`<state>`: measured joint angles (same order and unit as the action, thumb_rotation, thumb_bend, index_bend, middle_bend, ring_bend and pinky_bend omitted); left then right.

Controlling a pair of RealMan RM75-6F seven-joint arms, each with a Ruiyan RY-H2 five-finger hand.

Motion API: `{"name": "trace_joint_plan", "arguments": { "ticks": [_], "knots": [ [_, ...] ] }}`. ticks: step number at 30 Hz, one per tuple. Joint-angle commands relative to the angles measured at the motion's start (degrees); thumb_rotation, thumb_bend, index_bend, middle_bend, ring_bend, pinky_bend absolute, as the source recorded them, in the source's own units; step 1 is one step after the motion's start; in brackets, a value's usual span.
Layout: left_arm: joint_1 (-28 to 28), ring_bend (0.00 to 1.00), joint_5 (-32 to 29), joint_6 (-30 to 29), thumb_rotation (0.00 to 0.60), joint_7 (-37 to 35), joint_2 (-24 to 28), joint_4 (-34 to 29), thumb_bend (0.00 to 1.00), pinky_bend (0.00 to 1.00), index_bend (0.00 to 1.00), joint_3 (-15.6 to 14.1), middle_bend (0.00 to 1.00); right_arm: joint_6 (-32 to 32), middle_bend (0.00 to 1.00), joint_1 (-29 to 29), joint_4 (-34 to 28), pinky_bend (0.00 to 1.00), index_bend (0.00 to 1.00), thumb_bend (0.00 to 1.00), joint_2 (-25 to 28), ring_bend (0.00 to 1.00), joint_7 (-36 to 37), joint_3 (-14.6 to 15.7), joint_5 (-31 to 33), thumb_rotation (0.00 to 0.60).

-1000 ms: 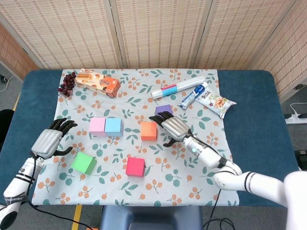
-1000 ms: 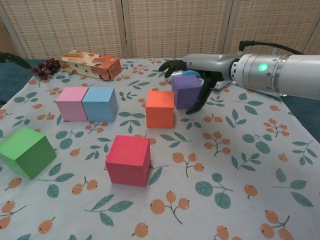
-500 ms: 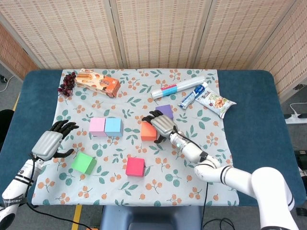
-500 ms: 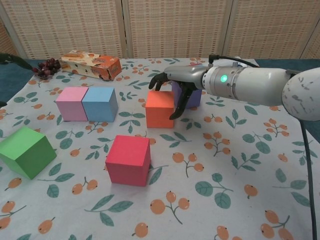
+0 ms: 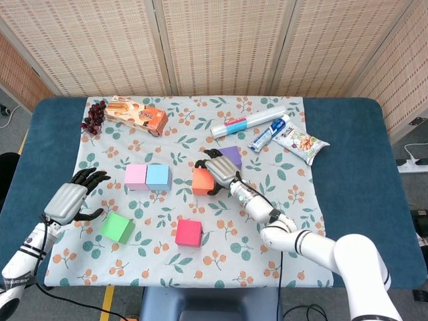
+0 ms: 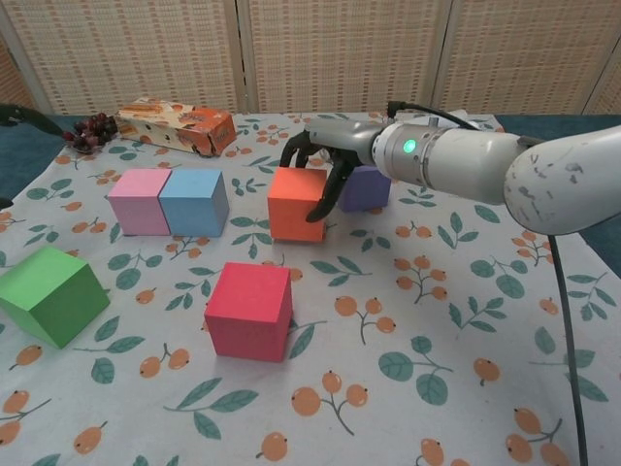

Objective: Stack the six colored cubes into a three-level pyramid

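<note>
My right hand (image 5: 217, 170) grips the orange cube (image 5: 200, 182) from above, fingers draped over its top and right side; the same hand (image 6: 325, 155) and orange cube (image 6: 294, 206) show in the chest view. The purple cube (image 5: 231, 156) sits just behind the hand. The pink cube (image 5: 136, 176) and blue cube (image 5: 158, 176) stand touching side by side to the left. The red cube (image 5: 188, 232) is near the front, the green cube (image 5: 117, 227) front left. My left hand (image 5: 70, 199) hovers open, fingers spread, just left of the green cube.
Along the back of the floral cloth lie a bunch of grapes (image 5: 93, 117), an orange snack box (image 5: 137, 115), a wrapped roll (image 5: 247, 121), a toothpaste tube (image 5: 269, 134) and a snack bag (image 5: 301, 143). The blue table edge (image 5: 348, 167) borders the cloth on the right.
My right hand left the purple cube, moved left and closed over the orange cube, which has shifted a little left toward the blue cube. The left hand has barely moved.
</note>
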<state>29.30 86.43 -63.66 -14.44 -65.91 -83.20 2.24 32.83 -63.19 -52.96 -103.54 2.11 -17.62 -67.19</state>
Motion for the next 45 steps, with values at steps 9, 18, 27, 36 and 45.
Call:
{"name": "trace_joint_plan", "arguments": {
  "ticks": [9,18,27,36,45],
  "knots": [
    [-0.2,0.03,-0.1,0.1,0.600,0.4,0.4,-0.7,0.29,0.07,0.18,-0.1,0.12,-3.1,0.35,-5.2,6.5,0.00,0.30,0.05,-3.5,0.03,2.4,-1.3,-1.0,0.600],
    [-0.1,0.03,0.0,0.4,0.600,0.3,0.3,-0.7,0.29,0.07,0.18,-0.2,0.12,-5.5,0.35,-9.4,13.9,0.00,0.29,0.05,-7.8,0.03,5.9,-1.9,-2.2,0.600],
    [-0.2,0.03,0.3,0.5,0.600,-0.6,0.4,-0.2,0.29,0.07,0.18,-0.4,0.12,-7.1,0.35,-12.0,18.3,0.00,0.27,0.05,-10.4,0.03,8.1,-1.8,-3.3,0.600],
    [-0.2,0.03,0.8,0.4,0.600,-1.8,0.4,0.5,0.29,0.07,0.18,-0.6,0.12,-7.8,0.35,-13.6,22.1,0.00,0.25,0.05,-12.2,0.03,10.8,-1.5,-4.5,0.600],
    [-0.1,0.03,1.0,0.6,0.600,-2.2,0.2,0.8,0.29,0.07,0.17,-0.7,0.12,-8.1,0.35,-14.4,24.0,0.00,0.24,0.05,-13.1,0.03,12.5,-0.9,-5.5,0.600]
  ]
}}
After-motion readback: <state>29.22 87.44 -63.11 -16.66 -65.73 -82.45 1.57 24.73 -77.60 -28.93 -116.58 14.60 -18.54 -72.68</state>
